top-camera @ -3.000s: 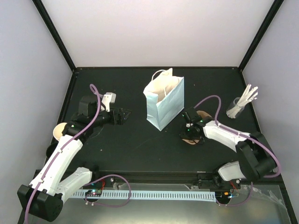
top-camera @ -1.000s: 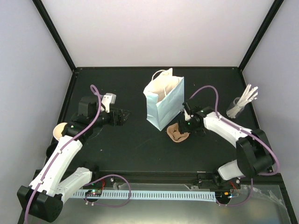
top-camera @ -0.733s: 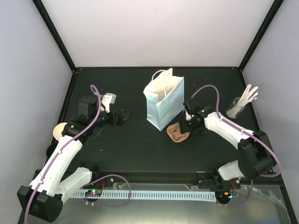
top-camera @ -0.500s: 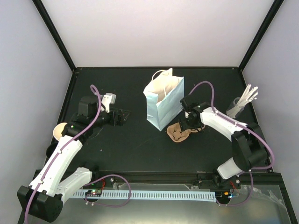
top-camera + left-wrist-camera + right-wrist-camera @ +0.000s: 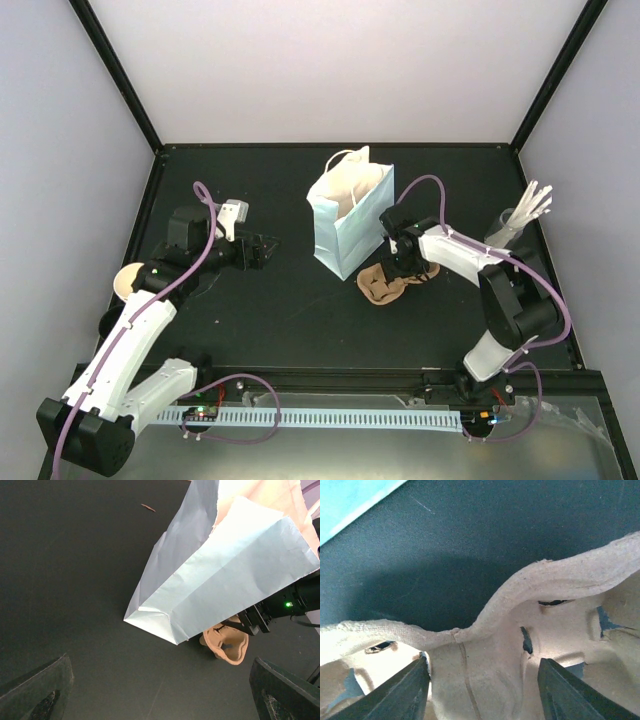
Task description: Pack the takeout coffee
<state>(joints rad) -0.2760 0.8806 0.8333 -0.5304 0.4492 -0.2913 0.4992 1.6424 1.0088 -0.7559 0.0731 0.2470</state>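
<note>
Hand of right arm over carrier

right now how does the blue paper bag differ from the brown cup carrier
The light-blue bag stands upright, mouth open; the brown cup carrier lies low on the table at the bag's near right corner. The bag is much taller and bigger than the carrier. The right hand is at the carrier, fingers either side of its pulp; no hand is at the bag. Both sit on the black table, and no cup shows in either.
</note>
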